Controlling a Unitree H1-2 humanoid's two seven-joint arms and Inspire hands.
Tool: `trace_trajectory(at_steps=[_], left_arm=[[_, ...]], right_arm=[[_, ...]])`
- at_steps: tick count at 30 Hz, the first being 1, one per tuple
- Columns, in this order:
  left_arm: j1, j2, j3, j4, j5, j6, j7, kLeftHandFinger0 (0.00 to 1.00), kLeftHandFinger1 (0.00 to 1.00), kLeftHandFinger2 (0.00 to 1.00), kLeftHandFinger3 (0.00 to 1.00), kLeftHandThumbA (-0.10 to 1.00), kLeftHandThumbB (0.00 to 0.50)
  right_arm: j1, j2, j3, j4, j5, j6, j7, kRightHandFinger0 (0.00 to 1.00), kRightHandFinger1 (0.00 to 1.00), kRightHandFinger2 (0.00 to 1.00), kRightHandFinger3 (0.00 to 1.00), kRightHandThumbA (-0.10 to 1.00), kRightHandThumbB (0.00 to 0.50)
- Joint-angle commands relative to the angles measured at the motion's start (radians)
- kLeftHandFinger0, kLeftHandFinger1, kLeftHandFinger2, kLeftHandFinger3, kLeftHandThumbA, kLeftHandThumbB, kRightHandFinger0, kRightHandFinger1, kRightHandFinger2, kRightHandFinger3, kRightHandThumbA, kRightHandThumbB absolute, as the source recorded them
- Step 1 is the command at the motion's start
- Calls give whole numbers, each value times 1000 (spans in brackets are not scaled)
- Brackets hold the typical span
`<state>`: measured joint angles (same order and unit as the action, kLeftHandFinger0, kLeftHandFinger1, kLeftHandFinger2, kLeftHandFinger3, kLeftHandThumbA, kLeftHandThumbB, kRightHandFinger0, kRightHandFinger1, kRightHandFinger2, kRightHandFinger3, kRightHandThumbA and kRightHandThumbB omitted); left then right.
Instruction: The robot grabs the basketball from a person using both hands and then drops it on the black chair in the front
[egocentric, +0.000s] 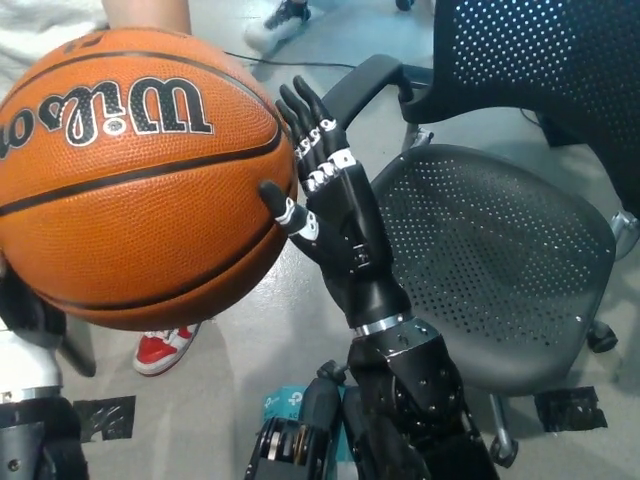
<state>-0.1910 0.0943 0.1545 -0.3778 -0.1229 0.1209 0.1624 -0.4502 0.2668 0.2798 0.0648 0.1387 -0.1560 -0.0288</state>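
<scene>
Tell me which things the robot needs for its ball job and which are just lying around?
Needed: basketball, black chair, black right hand flat against the ball, white left arm at the lower left, the person's arm above the ball.

Lying around: red shoe, black tape on the floor.
</scene>
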Motion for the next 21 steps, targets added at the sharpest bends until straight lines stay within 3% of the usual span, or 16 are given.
trace_trajectory(at_steps=[1,6,10,15,18,21], left_arm=[[-140,-4,-174,-120,95,23,-118,1000,1000,1000,1000,1000,99],[-155,5,-181,-118,82,42,-122,1000,1000,1000,1000,1000,100],[-179,8,-185,-121,79,75,-115,1000,1000,1000,1000,1000,125],[-206,10,-193,-135,82,117,-98,1000,1000,1000,1000,1000,145],[-220,8,-199,-137,83,134,-82,1000,1000,1000,1000,1000,130],[-230,16,-207,-124,82,130,-78,1000,1000,1000,1000,1000,126]], right_arm=[[-155,113,177,82,-326,-15,-51,1000,1000,1000,1000,1000,314],[-164,108,166,67,-338,8,-57,1000,1000,1000,1000,1000,314],[-180,93,163,56,-317,17,-41,1000,1000,1000,1000,1000,281],[-205,84,155,52,-301,25,-42,1000,1000,1000,1000,1000,289],[-212,78,151,52,-283,31,-39,1000,1000,1000,1000,1000,292],[-220,70,150,58,-271,31,-41,1000,1000,1000,1000,1000,258]])
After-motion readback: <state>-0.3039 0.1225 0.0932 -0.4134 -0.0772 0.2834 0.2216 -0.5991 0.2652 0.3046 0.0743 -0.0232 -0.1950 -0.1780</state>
